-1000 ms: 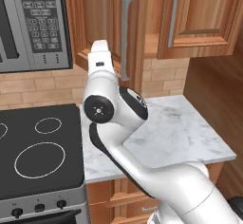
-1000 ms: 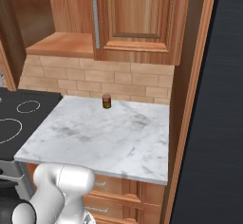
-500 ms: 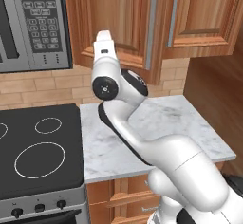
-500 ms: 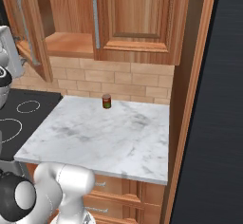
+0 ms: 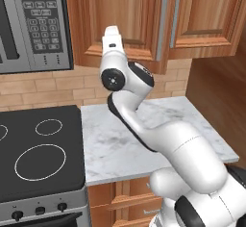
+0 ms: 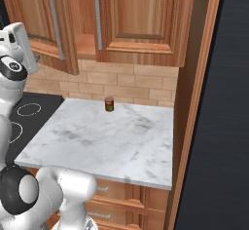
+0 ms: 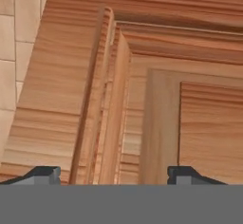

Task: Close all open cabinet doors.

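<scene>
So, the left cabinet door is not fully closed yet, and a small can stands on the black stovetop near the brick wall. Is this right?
Not quite. The small can stands on the white marble counter, not on the black stovetop; the right base view shows it near the brick wall. The left cabinet door is indeed still ajar there.

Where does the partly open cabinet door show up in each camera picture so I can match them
Left base view: the open door sits top centre, behind the arm's hand, its handle near the shut door.
Right base view: top left, swung out over the brick wall.
Hand view: its raised-panel face, close up.
Shared landmark: the brick wall.
</scene>
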You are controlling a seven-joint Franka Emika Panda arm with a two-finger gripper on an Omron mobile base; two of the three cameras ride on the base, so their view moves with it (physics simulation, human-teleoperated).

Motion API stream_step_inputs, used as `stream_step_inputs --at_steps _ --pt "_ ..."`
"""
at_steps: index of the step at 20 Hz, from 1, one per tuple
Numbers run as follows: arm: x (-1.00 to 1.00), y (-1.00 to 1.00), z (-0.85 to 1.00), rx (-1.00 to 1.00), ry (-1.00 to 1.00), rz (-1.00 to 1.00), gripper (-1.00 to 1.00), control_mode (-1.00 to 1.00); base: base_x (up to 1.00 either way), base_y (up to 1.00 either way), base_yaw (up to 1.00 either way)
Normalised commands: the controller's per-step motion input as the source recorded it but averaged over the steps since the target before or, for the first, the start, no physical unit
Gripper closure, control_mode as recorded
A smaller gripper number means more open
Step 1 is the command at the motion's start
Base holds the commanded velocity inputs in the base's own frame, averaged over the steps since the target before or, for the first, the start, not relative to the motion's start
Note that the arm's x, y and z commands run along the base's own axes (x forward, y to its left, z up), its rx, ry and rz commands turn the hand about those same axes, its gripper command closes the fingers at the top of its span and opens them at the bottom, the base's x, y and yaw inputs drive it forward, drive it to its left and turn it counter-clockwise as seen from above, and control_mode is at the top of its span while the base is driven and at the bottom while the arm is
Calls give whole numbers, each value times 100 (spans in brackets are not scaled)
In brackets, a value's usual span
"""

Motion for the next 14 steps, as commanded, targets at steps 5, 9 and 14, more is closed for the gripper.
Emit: stream_step_inputs --at_steps 5,9,14 --pt "77 -39 0 1 2 -2 -100 -100 0 0 0" --pt "85 -35 0 3 6 -2 -100 -100 0 0 0" --pt "85 -28 -2 8 19 -1 -100 -100 0 0 0"
